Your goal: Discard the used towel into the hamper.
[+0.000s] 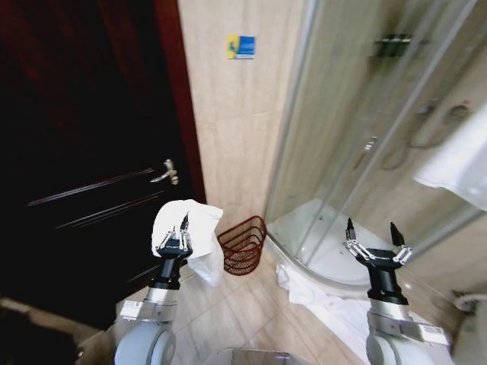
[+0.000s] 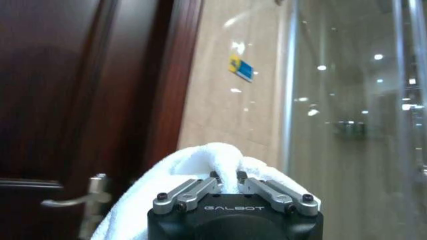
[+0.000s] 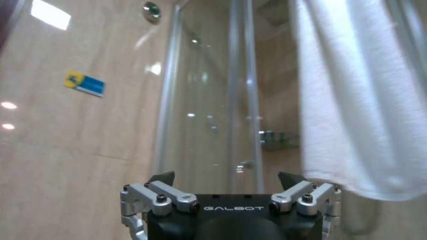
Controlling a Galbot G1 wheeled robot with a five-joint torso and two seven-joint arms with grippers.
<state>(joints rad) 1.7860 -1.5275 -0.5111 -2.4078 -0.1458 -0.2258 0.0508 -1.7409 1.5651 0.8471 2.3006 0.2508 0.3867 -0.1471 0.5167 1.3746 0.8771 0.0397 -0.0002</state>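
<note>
My left gripper is shut on a white towel, held up in front of the dark door; the cloth drapes over and below the fingers. In the left wrist view the towel bulges over the closed fingers. The hamper, a small reddish-brown wire basket, stands on the floor against the tiled wall, just right of and below the towel. My right gripper is raised at the right, open and holding nothing; in its wrist view the right gripper has its fingers spread wide.
A dark wooden door with a lever handle fills the left. A glass shower enclosure stands right of the hamper, with a white bath mat on the floor before it. Another white towel hangs at the far right.
</note>
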